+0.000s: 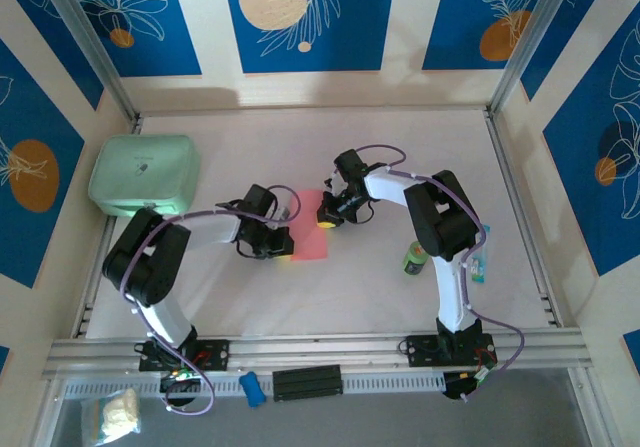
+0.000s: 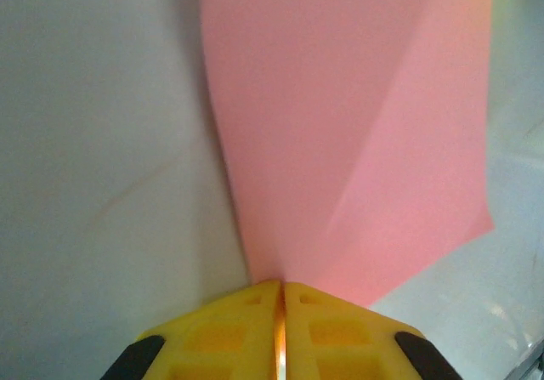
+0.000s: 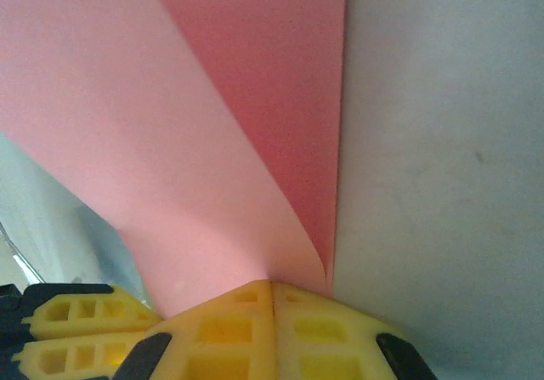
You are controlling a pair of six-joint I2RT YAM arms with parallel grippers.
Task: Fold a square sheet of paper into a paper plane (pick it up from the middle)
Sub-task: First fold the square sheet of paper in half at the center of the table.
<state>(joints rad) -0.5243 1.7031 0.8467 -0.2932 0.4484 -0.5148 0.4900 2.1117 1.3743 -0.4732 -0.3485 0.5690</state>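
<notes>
The pink sheet of paper [image 1: 312, 229] lies mid-table, with bare white table [image 1: 250, 287] at its 12 and 6 o'clock, a mint-green case [image 1: 143, 174] at 10 and a green can [image 1: 415, 258] at 4. The left gripper [image 2: 281, 312] at its 8 o'clock edge and the right gripper [image 3: 272, 312] at 1 each pinch it, hiding those edges from above. The thin, smooth paper curls softly over itself.

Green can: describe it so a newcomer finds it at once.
On the white table, find the right arm. A small green can sits beside its elbow, toward the pink paper. It is darker and far smaller than the mint case.
</notes>
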